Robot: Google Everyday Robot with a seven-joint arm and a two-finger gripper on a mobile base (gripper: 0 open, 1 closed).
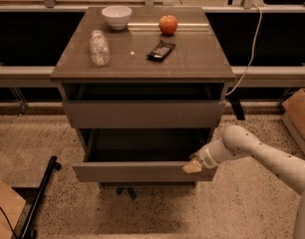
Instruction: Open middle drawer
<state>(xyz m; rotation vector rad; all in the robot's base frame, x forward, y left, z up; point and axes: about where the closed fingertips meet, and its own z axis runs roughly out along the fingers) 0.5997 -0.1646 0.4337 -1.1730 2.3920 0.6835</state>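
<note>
The middle drawer point(142, 172) has a plain grey-brown flat front and stands pulled out from the cabinet, below the top drawer front point(142, 114). Its shallow dark tray point(142, 146) shows behind the front. My gripper point(192, 167) is at the right end of the middle drawer's front, at its top edge, touching it. My white arm point(257, 153) reaches in from the lower right. The lowest drawer is hidden under the pulled-out one.
On the cabinet top point(202, 59) are a white bowl point(116, 16), an apple point(168, 24), a lying clear bottle point(98, 47) and a dark snack bar point(161, 50). A cardboard box point(299, 113) stands at the right, a black bar point(40, 198) lies at the lower left.
</note>
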